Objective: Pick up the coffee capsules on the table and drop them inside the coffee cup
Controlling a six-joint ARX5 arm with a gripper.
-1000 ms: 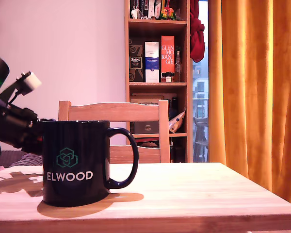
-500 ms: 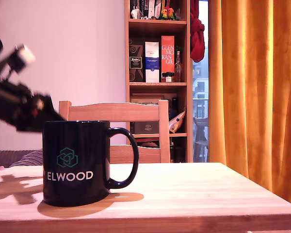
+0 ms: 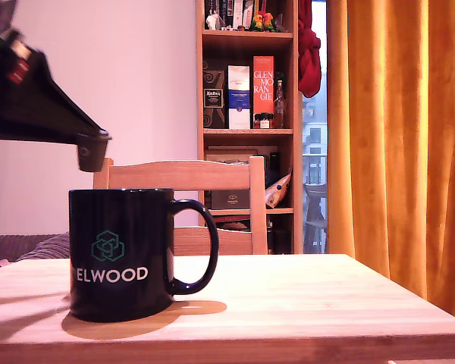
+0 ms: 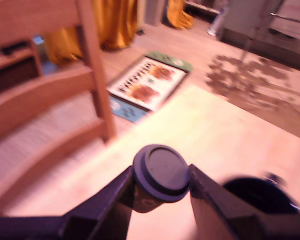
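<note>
Behind the pale wooden desk [image 3: 303, 303] a slatted chair [image 3: 182, 176], a bookshelf [image 3: 246, 83] and orange curtains [image 3: 394, 136] are seen. The coffee cup [image 3: 121, 254] stands on the desk, handle toward the exterior view's right. The carrying step is judged to be in hand: a coffee capsule [image 4: 160, 177] is clamped between the jaws of the gripper [image 3: 91, 152], held above the cup's rim, near its side toward the exterior view's left. Next, the capsule should be centred over the opening and released. The arm is angled downward from above the cup.

Arm [image 3: 30, 106] raised, jaws clamping capsule [image 4: 160, 177].
</note>
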